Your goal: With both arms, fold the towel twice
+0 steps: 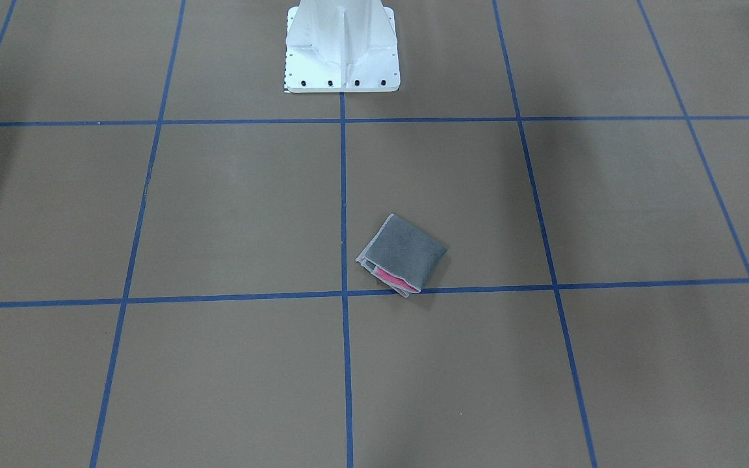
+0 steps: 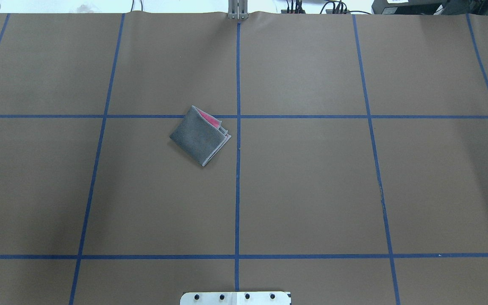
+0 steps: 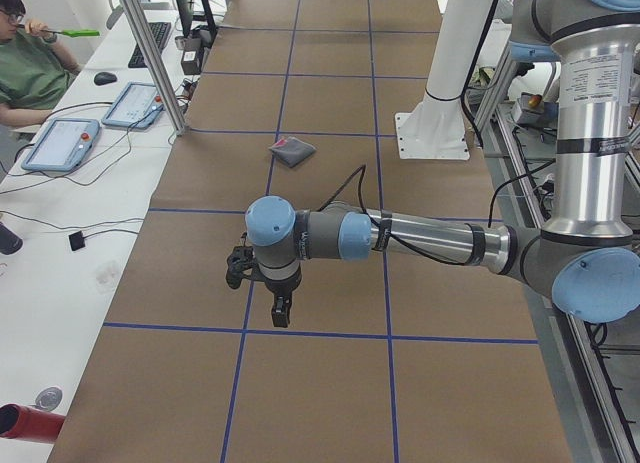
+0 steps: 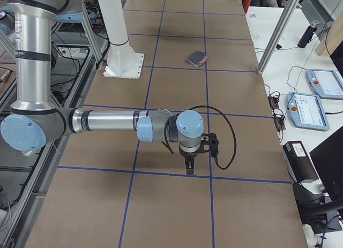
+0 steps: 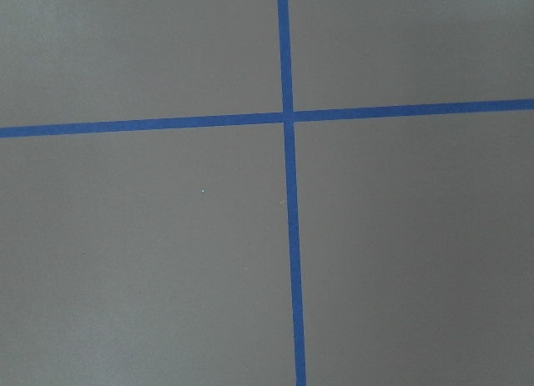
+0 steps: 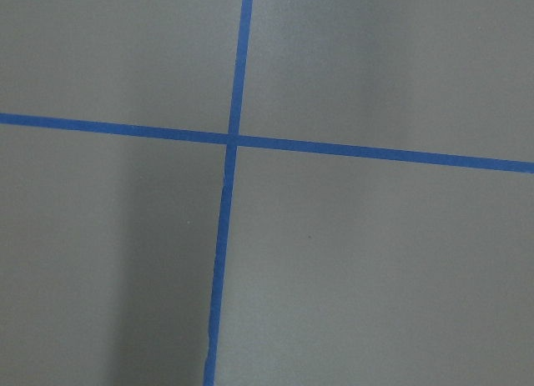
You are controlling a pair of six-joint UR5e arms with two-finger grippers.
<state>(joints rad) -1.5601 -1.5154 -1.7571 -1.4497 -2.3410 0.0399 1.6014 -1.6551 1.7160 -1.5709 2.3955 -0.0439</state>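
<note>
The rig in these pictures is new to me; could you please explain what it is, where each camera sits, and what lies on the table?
It is a robot with two arms and a white pedestal. Two pictures look down on the table, from behind and in front. Two look along it from its ends, showing the left arm and the right arm. Wrist cameras see only table and blue tape. The towel lies folded, grey outside, pink inside. The left gripper and right gripper hang away from it, nothing visibly held; open or shut, I cannot tell.
</note>
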